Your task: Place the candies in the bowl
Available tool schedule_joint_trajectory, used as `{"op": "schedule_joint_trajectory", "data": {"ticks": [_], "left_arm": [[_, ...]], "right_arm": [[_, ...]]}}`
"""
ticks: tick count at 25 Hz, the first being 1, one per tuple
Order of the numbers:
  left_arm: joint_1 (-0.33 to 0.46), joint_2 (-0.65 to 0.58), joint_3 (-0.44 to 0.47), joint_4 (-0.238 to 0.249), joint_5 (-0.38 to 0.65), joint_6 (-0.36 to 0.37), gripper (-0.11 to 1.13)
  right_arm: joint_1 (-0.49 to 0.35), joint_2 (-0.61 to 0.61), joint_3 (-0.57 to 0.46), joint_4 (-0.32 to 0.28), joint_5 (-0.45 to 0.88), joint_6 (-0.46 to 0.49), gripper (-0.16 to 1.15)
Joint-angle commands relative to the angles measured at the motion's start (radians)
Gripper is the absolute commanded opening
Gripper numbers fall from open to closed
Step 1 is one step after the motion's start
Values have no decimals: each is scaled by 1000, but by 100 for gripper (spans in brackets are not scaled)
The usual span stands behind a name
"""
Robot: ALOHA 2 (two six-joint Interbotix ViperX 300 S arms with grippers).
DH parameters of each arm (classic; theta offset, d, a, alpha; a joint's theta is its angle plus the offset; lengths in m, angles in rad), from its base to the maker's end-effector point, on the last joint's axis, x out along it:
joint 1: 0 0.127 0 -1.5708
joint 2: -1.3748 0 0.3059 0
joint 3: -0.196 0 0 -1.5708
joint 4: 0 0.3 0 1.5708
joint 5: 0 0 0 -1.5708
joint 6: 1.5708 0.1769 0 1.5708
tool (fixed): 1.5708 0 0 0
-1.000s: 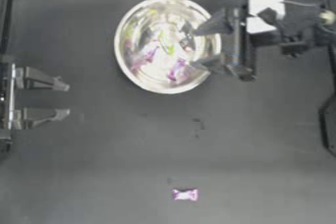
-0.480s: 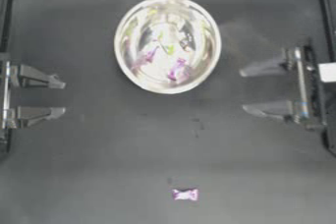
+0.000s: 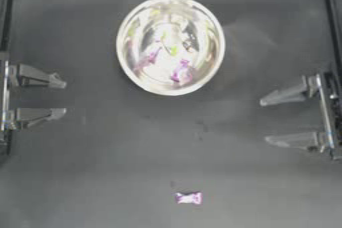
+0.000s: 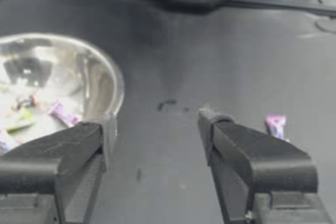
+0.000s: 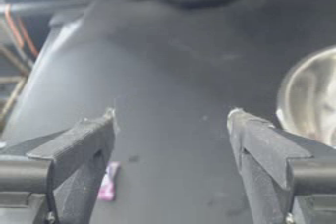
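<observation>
The bowl [image 3: 170, 45] stands on the dark desk [image 3: 100, 172] toward the far side, roughly midway between the two arms. Its shiny inside throws back a lot of light, so the contents are hard to count from above. Two pink-purple candies [image 3: 180, 70] lie in it toward the near wall, and a yellow-green candy [image 3: 172, 50] sits close to the middle. A small dark piece with a touch of reddish-brown shows beside them in the left wrist view; from above, the glare makes it hard to pick out. In that same view a purple wrapper [image 4: 64, 114] and the yellow-green one [image 4: 17, 121] rest low in the bowl [image 4: 98, 78], touching or nearly touching each other.

One pink-purple candy [image 3: 189, 198] is outside the bowl, lying alone on the desk at the near side, well apart from the bowl and from both arms. It also shows in the left wrist view [image 4: 275, 125] and in the right wrist view [image 5: 108, 182].

The left claw [image 3: 61, 97] sits drawn back at the left side of the desk, its jaws spread wide with nothing between them. The right claw [image 3: 264, 121] sits at the right side, likewise wide open and empty, nearer than the bowl and well clear of it.
</observation>
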Motion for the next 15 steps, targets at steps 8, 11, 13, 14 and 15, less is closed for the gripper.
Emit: {"op": "schedule_joint_trajectory", "data": {"ticks": [8, 11, 13, 14, 15], "left_arm": [[-2, 3, -28, 0, 26, 2, 88], [-2, 3, -31, 0, 37, 0, 88], [-2, 2, -31, -3, 43, -2, 88], [-2, 0, -32, -2, 46, -2, 88], [-2, 0, -32, -3, 48, -3, 88]], "right_arm": [[52, 273, -207, 48, 41, -14, 97], [77, 337, -239, 60, 49, -14, 97], [104, 368, -256, 69, 71, -14, 97], [123, 379, -264, 77, 92, -14, 97], [141, 391, -268, 91, 115, -15, 97]]}}
